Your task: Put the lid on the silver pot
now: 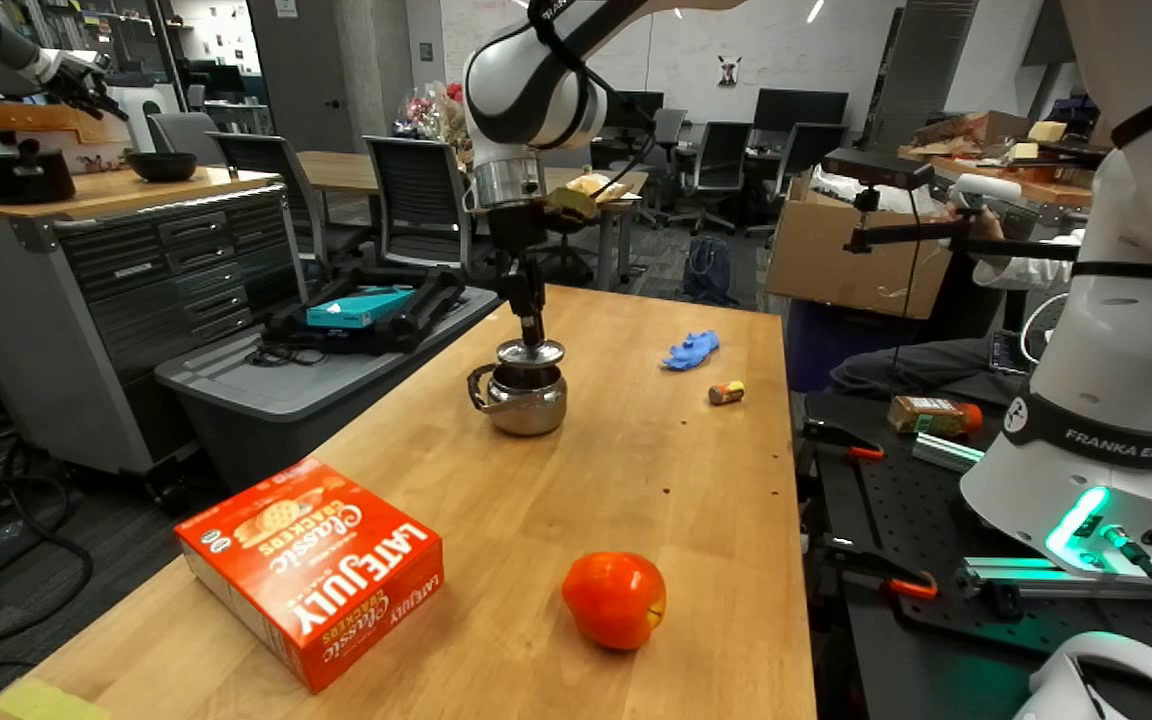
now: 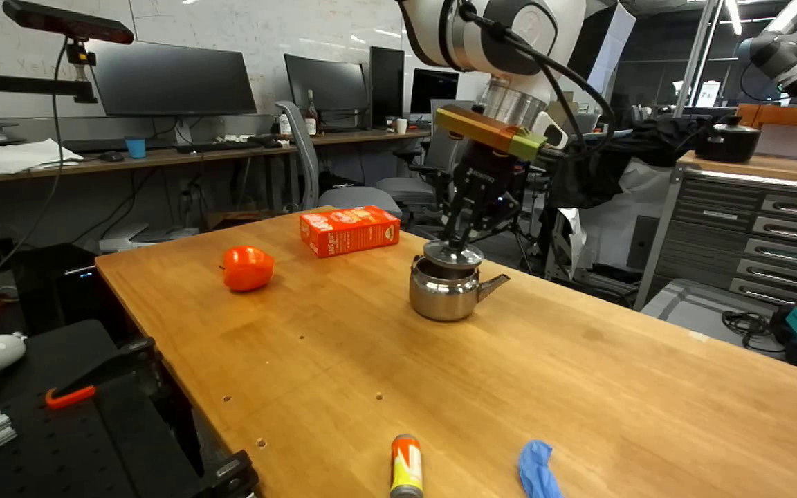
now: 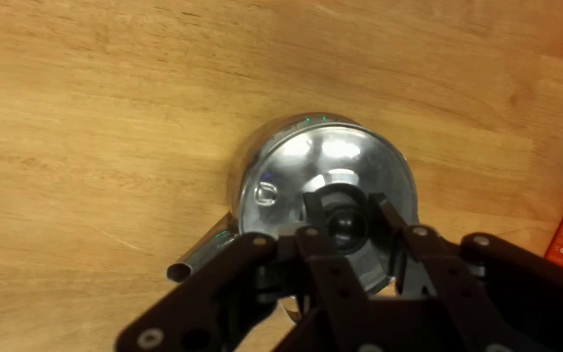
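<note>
Near end of the worktop [image 1: 636, 450]: yellow tape [image 1: 51, 703] at the near corner on the side away from the robot. Red-orange cracker box [image 1: 311, 560] lies flat, close to that away-side edge. Red tomato-like object [image 1: 614, 600] same end, nearer the robot-side edge, well apart from the box.

Next out: silver pot [image 2: 443, 299], upright, near the away-side edge, past the box. Spout [image 2: 494, 284] points at that edge; handle [image 1: 478, 388] hangs to one side, off the mouth. Lid [image 2: 451, 259] sits over the mouth, about level, small gap to the rim. Gripper [image 3: 347, 210] is pinching the lid by its dark knob [image 3: 347, 229], one fingertip each side.

Farther: small orange-and-yellow cylinder [image 1: 726, 393] on its side by the robot-side edge; crumpled blue glove [image 1: 690, 351] just past it, toward the far short edge. Both well apart from the pot.

Surface is light wood, visible grain, a few small dark spots or holes, mainly toward the robot-side edge.

Room: robot base [image 1: 1086, 490] off the robot-side edge, part of a seated person [image 1: 936, 362] behind it. Grey bin [image 1: 236, 380] along the away-side edge, turquoise box [image 1: 361, 307] on top. Beyond: drawer cabinet [image 1: 126, 275] carrying a black lidded pot [image 1: 16, 178] and dark bowl [image 1: 161, 167], cardboard box [image 1: 851, 265], office chairs [image 1: 421, 200], monitors [image 2: 173, 79], whiteboard [image 1: 676, 55] at the back.
</note>
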Tool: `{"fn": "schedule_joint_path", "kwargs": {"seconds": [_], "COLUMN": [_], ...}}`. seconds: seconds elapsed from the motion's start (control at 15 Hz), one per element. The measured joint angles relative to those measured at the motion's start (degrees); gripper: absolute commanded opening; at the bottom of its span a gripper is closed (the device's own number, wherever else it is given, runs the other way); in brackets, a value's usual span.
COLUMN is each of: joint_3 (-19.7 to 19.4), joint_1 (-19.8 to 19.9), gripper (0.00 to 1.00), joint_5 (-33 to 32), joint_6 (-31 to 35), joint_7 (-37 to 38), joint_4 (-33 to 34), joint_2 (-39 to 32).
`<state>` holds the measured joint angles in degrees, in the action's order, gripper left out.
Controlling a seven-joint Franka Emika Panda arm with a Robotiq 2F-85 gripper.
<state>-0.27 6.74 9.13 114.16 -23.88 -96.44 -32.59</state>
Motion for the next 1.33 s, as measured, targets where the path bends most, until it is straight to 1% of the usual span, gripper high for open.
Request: {"fn": "schedule_joint_path", "kwargs": {"seconds": [0.33, 0.73, 0.8, 1.33], "joint_3": [0.14, 0.61, 0.71, 0.74], "joint_1": [0.00, 0.00, 0.01, 0.02], "gripper": [0.07, 0.07, 0.28, 0.28], "joint_5": [-1.32, -2.03, -2.03, -2.03], "joint_6": [2.07, 2.53, 2.61, 2.59], "joint_7": [-0.54, -1.90, -2.49, -2.54], "joint_4": [-0.21, -0.23, -0.23, -0.25], "joint_2": [-0.15, -0.14, -0.14, -0.32]}}
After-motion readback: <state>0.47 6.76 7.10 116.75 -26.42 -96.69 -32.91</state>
